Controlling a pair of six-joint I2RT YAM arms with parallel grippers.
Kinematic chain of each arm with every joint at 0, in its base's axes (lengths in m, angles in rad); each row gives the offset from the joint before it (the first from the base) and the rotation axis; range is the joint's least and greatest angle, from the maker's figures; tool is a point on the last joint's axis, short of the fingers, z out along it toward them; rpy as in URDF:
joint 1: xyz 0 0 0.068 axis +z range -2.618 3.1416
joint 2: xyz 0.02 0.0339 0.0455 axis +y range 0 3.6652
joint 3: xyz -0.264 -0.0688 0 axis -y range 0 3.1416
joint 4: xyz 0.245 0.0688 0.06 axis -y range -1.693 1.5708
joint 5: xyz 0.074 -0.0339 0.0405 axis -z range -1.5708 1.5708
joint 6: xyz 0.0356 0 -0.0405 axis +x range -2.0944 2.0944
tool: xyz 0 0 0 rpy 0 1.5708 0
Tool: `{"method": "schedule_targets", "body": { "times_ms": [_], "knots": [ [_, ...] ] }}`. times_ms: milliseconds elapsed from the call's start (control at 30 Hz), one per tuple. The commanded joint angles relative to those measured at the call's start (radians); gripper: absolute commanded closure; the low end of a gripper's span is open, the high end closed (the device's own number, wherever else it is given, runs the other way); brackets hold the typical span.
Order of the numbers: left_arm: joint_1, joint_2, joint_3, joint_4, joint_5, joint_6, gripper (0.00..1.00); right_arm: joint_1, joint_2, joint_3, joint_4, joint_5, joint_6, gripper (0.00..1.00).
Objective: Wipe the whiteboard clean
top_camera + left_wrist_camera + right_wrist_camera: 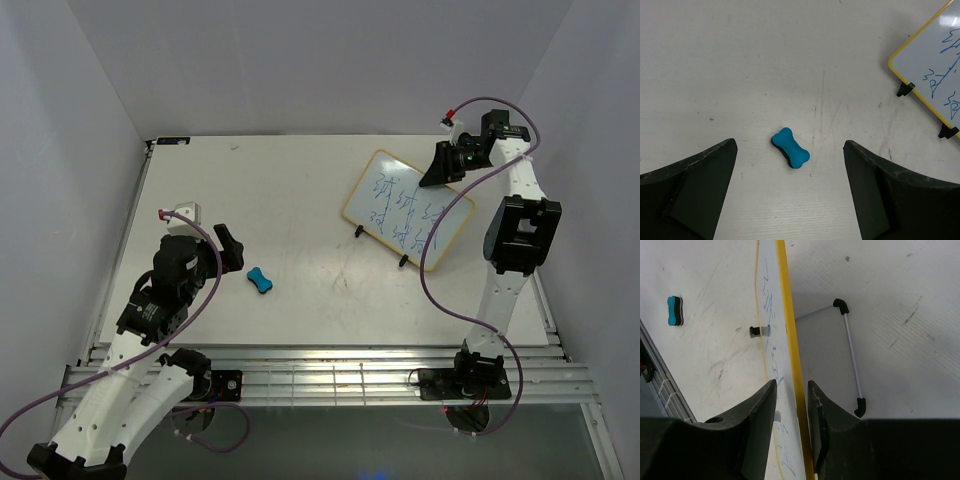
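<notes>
1. Right jaws: straddling the top edge of the whiteboard [408, 205], its yellow frame between them.
2. Left jaws: spread wide and empty, hovering over the blue eraser [259, 280] lying on the surface [280, 190].
3. The whiteboard stands on its wire feet at the far right, covered in blue scribbles and well apart from the eraser.
4. Step in hand, by my read: board gripped or about to be, eraser pickup pending. Next, the left jaws must drop and close on the eraser.

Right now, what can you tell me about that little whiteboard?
The whiteboard is small and rectangular with rounded corners, a thin yellow frame and blue scribbles across its white face. It stands tilted on a wire stand with black feet, on the table at its far right. The right gripper straddles its top edge; whether it grips is unclear.
</notes>
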Motion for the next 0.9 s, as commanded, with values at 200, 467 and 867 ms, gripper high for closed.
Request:
{"method": "schedule_targets", "body": {
  "times_ms": [200, 467, 867],
  "knots": [
    [-0.004, -0.005, -0.006, 0.02, 0.012, 0.009, 0.02, 0.017, -0.149, -0.028, 0.003, -0.034, -0.002, 0.76],
    [-0.005, -0.019, -0.009, 0.02, 0.007, 0.009, 0.02, 0.04, -0.21, -0.113, 0.032, -0.023, -0.006, 0.79],
    [-0.01, -0.033, -0.009, 0.019, 0.003, 0.01, 0.02, 0.081, -0.249, -0.163, 0.049, 0.032, 0.001, 0.76]
  ]
}}
